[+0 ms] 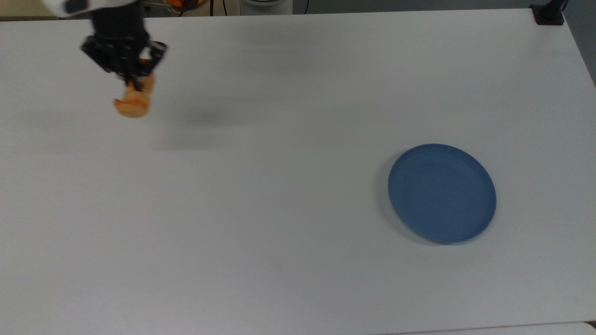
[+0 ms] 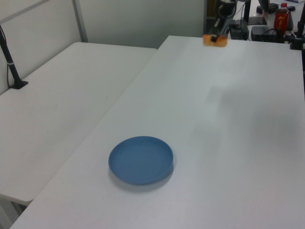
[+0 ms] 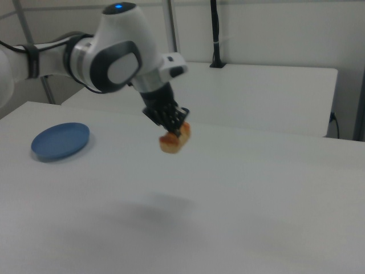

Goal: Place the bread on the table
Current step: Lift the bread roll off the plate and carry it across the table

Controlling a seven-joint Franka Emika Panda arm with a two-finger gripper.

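Fingers (image 3: pixel 178 130) clamped on the bread (image 3: pixel 173 140), gripper (image 1: pixel 132 80) pointing down at upper left of the top view. Bread hangs clear above the worktop (image 1: pixel 279 195), shadow below it, well apart from the blue plate (image 1: pixel 442 192); presumably carried high for set-down on bare surface.

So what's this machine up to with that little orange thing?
The robot arm is carrying a small bread roll clamped in its end effector. The bread hangs in the air above the white table, clear of the surface, as its shadow below shows in the right view. The blue plate sits empty, far off toward the top view's right. The bread has not been set down on the table yet.
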